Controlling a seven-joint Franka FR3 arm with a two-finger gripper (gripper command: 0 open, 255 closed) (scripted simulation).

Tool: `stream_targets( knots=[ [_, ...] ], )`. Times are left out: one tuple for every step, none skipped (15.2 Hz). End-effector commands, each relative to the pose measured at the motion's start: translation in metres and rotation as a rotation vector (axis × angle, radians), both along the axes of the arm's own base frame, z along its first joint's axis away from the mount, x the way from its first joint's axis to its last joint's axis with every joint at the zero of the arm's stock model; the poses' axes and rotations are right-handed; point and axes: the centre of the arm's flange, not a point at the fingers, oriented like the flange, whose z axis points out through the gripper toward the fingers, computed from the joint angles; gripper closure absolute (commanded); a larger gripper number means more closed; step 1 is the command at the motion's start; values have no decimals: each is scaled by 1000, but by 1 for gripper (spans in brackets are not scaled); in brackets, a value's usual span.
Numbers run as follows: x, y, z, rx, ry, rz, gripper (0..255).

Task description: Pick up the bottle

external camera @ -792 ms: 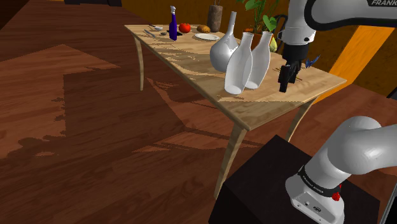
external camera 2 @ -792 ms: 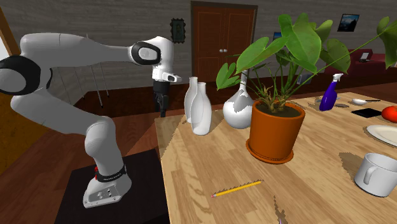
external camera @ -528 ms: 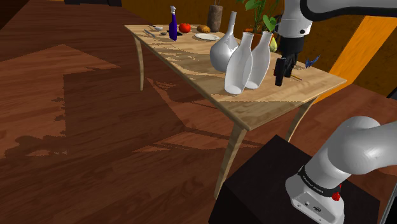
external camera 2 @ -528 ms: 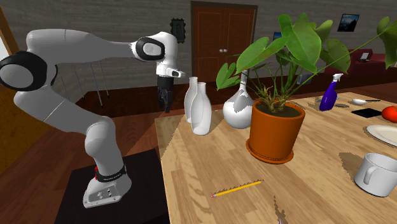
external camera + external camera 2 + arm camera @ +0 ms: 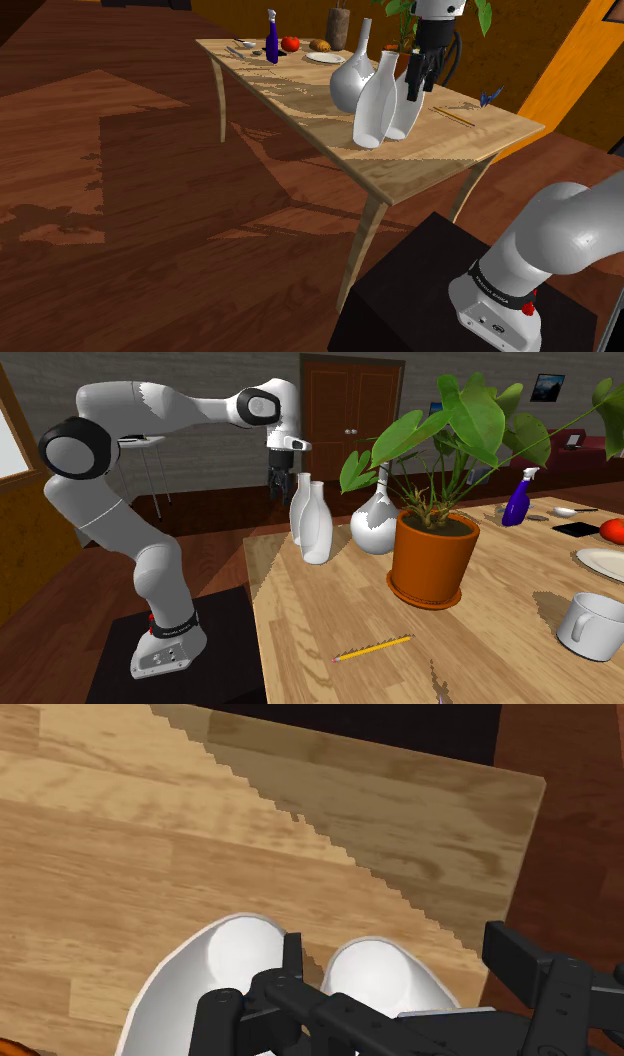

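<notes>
Two tall white bottles stand side by side on the wooden table (image 5: pixel 420 165): one nearer the shoulder camera (image 5: pixel 374 100) (image 5: pixel 317 527) (image 5: pixel 235 974), the other just behind it (image 5: pixel 409 105) (image 5: pixel 298 512) (image 5: pixel 375 979). My black gripper (image 5: pixel 413 88) (image 5: pixel 277 485) (image 5: pixel 400 959) hangs open at neck height beside the rear bottle. In the wrist view the other bottle's base shows between the fingers, and they do not touch it. The left fingertip (image 5: pixel 292 954) sits over the gap between the two bases.
A round-bellied white vase (image 5: pixel 350 85) (image 5: pixel 378 524) stands close to the bottles. A potted plant (image 5: pixel 432 557), pencil (image 5: pixel 372 648), mug (image 5: pixel 592 625) and plate (image 5: pixel 325 57) share the table. A blue spray bottle (image 5: pixel 271 38) (image 5: pixel 517 502) is at the far end. The table edge (image 5: pixel 525 854) is close.
The gripper has risen from low over the table's near end and swung toward the bottles, going up and left in the shoulder view and right in the second exterior view.
</notes>
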Motion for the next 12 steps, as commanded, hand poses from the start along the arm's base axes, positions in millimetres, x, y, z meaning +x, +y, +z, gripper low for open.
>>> stream_targets(
  knots=[
    [20,6,17,11,-16,4,0],
    [29,7,25,16,-24,7,0],
    [38,9,33,22,-32,9,0],
    [47,10,41,27,-40,11,0],
    [56,12,50,32,-48,13,0],
    [64,13,58,37,-56,15,0],
    [73,15,67,43,-64,17,0],
    [82,16,75,48,-72,20,0],
    [90,17,84,53,-80,22,0],
    [90,17,79,53,-80,22,0],
    [90,17,73,53,-80,22,0],
    [90,17,68,53,-80,22,0]
  ],
)
